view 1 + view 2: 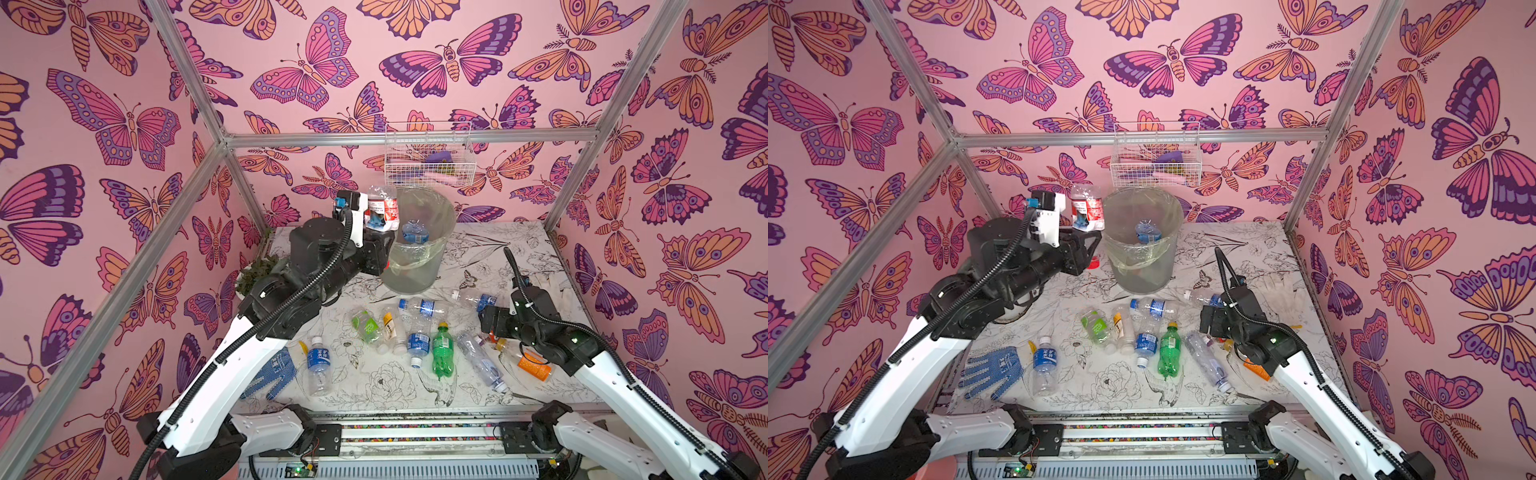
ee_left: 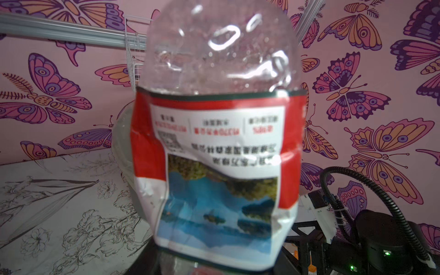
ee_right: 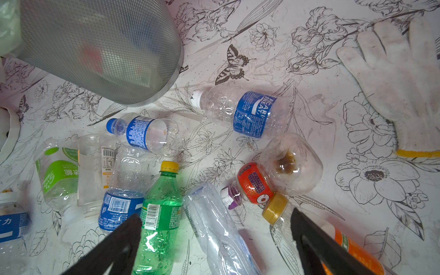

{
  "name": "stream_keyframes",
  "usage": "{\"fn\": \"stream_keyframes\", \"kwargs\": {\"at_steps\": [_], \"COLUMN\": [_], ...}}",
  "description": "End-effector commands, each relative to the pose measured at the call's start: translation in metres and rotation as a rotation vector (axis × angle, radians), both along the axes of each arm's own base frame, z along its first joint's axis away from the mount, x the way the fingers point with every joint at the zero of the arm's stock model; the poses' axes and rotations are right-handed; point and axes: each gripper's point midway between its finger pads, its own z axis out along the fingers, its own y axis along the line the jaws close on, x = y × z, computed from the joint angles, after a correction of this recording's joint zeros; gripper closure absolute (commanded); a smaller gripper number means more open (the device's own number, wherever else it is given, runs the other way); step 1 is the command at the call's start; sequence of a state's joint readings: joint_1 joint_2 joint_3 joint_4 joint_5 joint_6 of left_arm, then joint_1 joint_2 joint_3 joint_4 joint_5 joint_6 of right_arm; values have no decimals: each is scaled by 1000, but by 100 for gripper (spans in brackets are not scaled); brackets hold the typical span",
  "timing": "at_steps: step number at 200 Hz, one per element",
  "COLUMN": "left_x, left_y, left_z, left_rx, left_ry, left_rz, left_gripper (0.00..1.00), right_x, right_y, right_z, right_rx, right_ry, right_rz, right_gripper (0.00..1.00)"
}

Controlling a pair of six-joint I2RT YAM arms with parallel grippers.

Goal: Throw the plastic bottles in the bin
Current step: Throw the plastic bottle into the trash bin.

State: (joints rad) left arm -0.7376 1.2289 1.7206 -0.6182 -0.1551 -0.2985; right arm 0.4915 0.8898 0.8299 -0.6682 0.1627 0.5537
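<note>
Standing toward the back of the table, the bin [image 1: 419,266] is a translucent grey bucket lined with a thin clear bag, and a crumpled blue-labelled bottle [image 1: 414,232] lies inside it. Something red shows faintly through its wall in the right wrist view, too blurred to name. The left gripper [image 1: 377,243] is clenched on the lower end of a red-labelled bottle [image 1: 380,208], which stands inverted with its label upside down, raised just beside the bin's rim and outside the opening. Whether bottle and rim touch cannot be told.

On the back wall hangs a white wire basket [image 1: 430,160] holding purple and pink items that are too small to identify.

The right gripper [image 3: 215,217] hovers low over the loose bottles with its jaws spread wide and nothing between them. Below it lie a green bottle [image 3: 162,209] with a yellow cap, a crushed clear bottle [image 3: 214,228], a small red-labelled bottle [image 3: 254,183] and an orange-labelled bottle [image 3: 357,250]. A Pocari Sweat bottle [image 3: 245,114] lies near the bin's base.

The table [image 1: 365,386] is covered in white cloth printed with black line-drawn flowers. A blue dotted glove [image 1: 270,374] lies at its near left and a white glove [image 3: 392,78] at the far right. Pink butterfly wallpaper and aluminium framing enclose the space.
</note>
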Motion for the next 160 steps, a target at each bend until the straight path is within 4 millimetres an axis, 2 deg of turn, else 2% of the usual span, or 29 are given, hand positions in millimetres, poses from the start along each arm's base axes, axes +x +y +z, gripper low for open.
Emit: {"fn": "stream_keyframes", "kwargs": {"at_steps": [1,8,12,21,60,84,108,123,145,160], "left_x": [2,0,11,15,24,31,50,68,99,125], "left_y": [-2,-1,-11,-15,-29,-46,-60,-70,-78,-82], "left_z": [34,46,38,45,85,94,84,69,43,17], "left_rx": [29,22,47,53,29,19,28,34,42,60], "left_ry": [-132,-163,-150,-171,-257,-274,-245,-207,-140,-75], "left_rz": [-7,-9,-13,-15,-42,-86,-83,-84,-74,-73], "left_gripper": [100,100,100,100,100,100,100,100,100,100], "right_x": [1,1,1,1,0,-4,-7,-9,-12,-14], "right_y": [0,0,0,0,-1,-3,-5,-6,-7,-8], "right_z": [2,1,2,2,6,5,5,5,6,7], "right_rx": [26,27,26,27,30,30,33,38,42,42], "right_ry": [-9,-8,-11,-8,-18,-20,-22,-24,-25,-27], "right_rz": [-13,-13,-13,-14,-13,-16,-19,-21,-20,-21], "right_gripper": [1,1,1,1,1,1,1,1,1,1]}}
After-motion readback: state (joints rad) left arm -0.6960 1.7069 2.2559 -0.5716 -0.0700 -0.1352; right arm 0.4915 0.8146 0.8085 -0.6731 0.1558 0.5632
